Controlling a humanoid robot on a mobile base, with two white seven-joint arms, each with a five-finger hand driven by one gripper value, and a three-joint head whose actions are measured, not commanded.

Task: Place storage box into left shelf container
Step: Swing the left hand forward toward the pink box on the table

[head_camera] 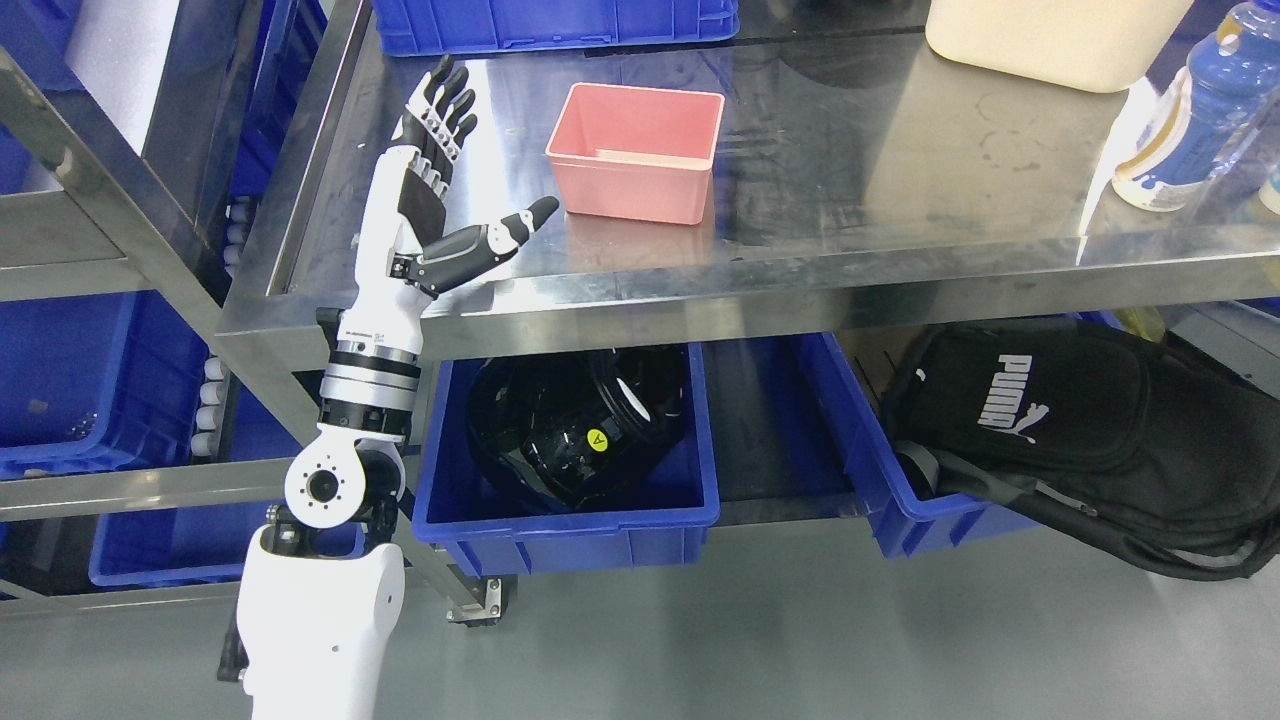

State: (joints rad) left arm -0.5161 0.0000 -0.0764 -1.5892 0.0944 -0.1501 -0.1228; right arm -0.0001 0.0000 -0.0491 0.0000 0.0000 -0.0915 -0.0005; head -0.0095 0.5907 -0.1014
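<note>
You haven't grasped anything yet: your left hand [430, 190], fingers spread and empty, sits just left of the pink box [637, 150] at upper centre; pickup and placement remain.

The scene is evenly and brightly lit from overhead, and the steel table [850, 190] mirrors it with pale glare patches toward the upper right of the frame and a soft reflection under the pink box [637, 150]. Beneath the table the lower centre falls into shadow, where the black contents of the blue bin [570, 520] lose detail. Focus is sharp throughout, with slight softness and bending of lines at the far right edge.
</note>
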